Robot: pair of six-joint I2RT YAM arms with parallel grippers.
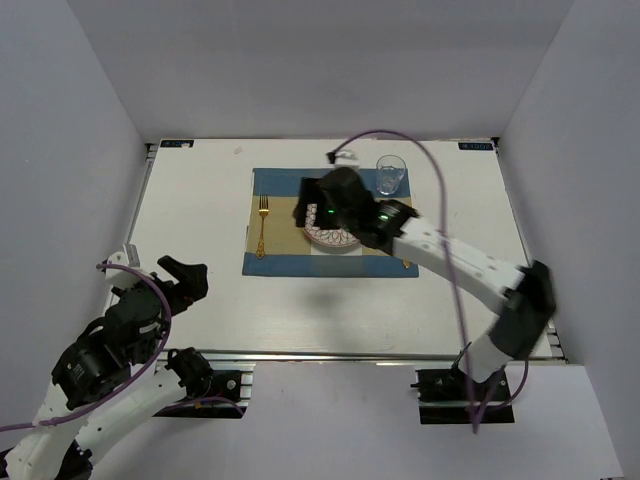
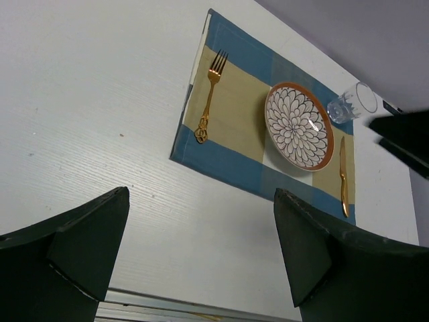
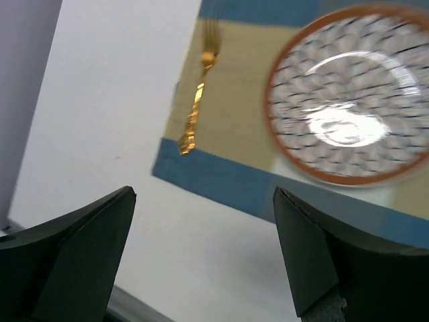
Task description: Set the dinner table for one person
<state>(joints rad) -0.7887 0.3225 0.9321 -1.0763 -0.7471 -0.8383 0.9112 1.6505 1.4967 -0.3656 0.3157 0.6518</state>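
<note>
Top external, plate (image 1: pixel 333 240) on placemat (image 1: pixel 280 262), glass (image 1: pixel 391 174) beside, left gripper (image 2: pixel 201 248), right gripper (image 3: pixel 201 248) gaping empty.

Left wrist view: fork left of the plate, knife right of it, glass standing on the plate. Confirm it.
Wrong on the glass: it stands beside the plate, off its far right rim, not on it, as the left wrist view shows. The fork left and knife right are correct.
</note>
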